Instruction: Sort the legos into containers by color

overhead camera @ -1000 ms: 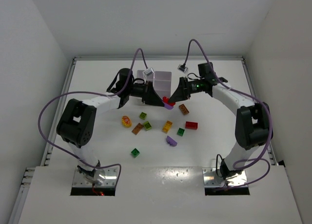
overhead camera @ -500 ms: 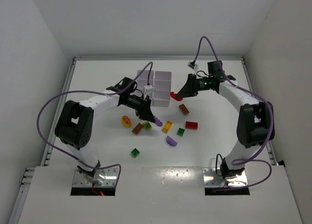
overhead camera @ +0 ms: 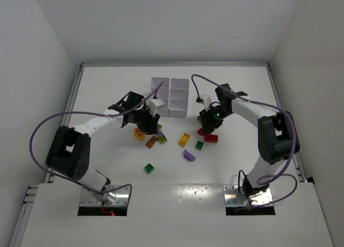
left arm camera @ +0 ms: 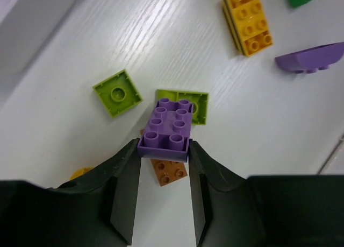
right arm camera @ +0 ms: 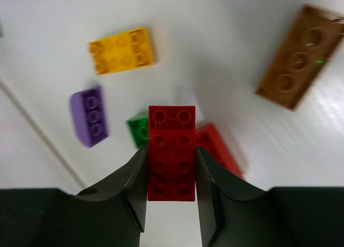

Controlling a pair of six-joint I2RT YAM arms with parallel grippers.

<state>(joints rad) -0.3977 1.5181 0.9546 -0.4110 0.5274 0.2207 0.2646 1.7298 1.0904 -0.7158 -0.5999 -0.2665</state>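
Left hand (left arm camera: 164,148) around purple brick (left arm camera: 167,123)

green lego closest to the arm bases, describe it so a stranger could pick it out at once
On the white table, loose bricks lie scattered on the near side of the white grid tray. The green lego sits alone at the near edge of that scatter, left of the purple curved brick. Unlike the other green bricks, it has no brick beside it.

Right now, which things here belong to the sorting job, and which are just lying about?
Job: purple brick in the left fingers; red brick in the right fingers; loose bricks on the table; white compartment tray.
Not the job: purple cables; metal base plates.
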